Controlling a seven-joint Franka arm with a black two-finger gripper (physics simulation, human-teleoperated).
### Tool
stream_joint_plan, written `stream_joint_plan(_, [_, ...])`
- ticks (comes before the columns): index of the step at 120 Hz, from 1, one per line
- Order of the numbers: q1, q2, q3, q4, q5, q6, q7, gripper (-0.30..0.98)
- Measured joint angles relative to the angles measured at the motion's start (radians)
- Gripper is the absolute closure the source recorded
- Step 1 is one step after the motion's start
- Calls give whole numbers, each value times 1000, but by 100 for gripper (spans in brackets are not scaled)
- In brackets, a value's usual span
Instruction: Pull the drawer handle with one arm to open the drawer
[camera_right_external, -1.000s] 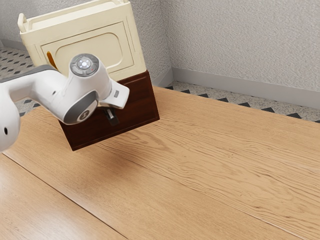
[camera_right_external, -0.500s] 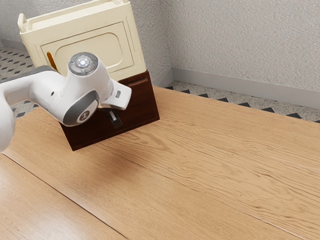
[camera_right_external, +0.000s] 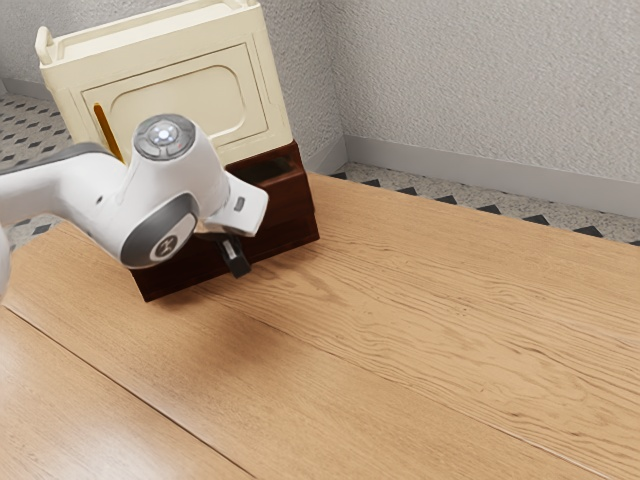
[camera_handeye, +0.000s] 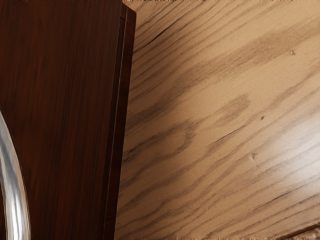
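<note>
In the exterior view, you see the drawer (camera_right_external: 292, 208) partly open, farther out of the dark cabinet (camera_right_external: 165, 286) than before; your gripper (camera_right_external: 236, 262) has moved outward too. You can't tell whether it's gripping. In the wrist view, the curved metal handle (camera_handeye: 16, 200) is at the drawer's front.
</note>
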Motion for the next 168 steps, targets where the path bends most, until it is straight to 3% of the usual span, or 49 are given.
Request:
stream_joint_plan(36, [10,-49,-45,-27,-37,-24,1,10])
stream_joint_plan(80, [7,-87,-61,-28,-187,-117,8,9])
stream_joint_plan(118, [-56,-131,-64,-64,-222,-184,15,7])
stream_joint_plan(168, [-68,-146,-57,-61,-236,-213,23,9])
